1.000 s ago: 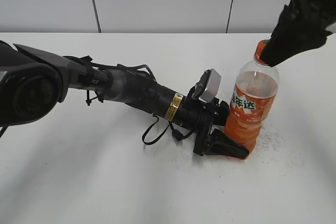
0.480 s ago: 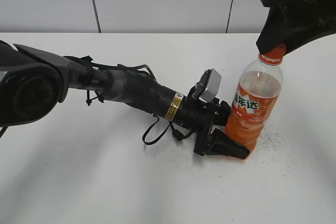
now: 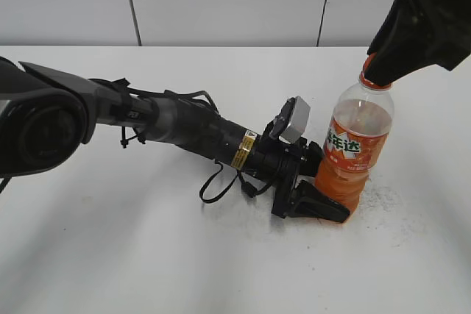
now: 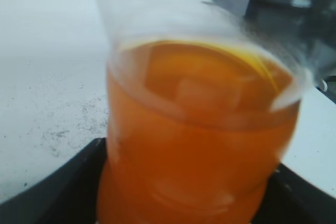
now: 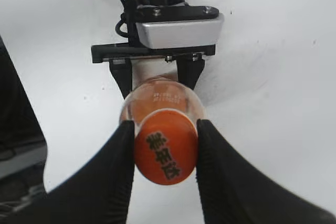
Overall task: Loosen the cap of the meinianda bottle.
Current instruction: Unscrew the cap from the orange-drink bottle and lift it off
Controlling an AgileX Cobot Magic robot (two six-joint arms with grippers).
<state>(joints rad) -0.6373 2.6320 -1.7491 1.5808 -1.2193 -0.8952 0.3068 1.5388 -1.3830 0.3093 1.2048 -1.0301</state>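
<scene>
Orange drink is filling the meinianda bottle [image 3: 356, 148], which is standing upright on the white bench [image 3: 147, 255] toward its right edge, roughly midway between the near and far edges. Its label with white characters is facing the exterior camera. The left gripper [image 3: 318, 198] is lying low along the bench surface, its arm reaching in from the left edge, and its dark fingers [image 3: 318, 208] are pressing against the lower body of the bottle on both sides, so the jaws are clamped on the bottle near its base; the left wrist view is showing the orange body filling the space between the two dark fingers [image 4: 47, 179]. The right gripper [image 5: 165, 153] is coming down from the far right corner onto the bottle top, and in the right wrist view its two black fingers [image 5: 116, 163] are touching the cap [image 5: 166, 153] on opposite sides, jaws closed on it. The cap is sitting on the bottle neck, its printed top facing upward. Fine dark specks are lying scattered on the bench beside the bottle's base.
</scene>
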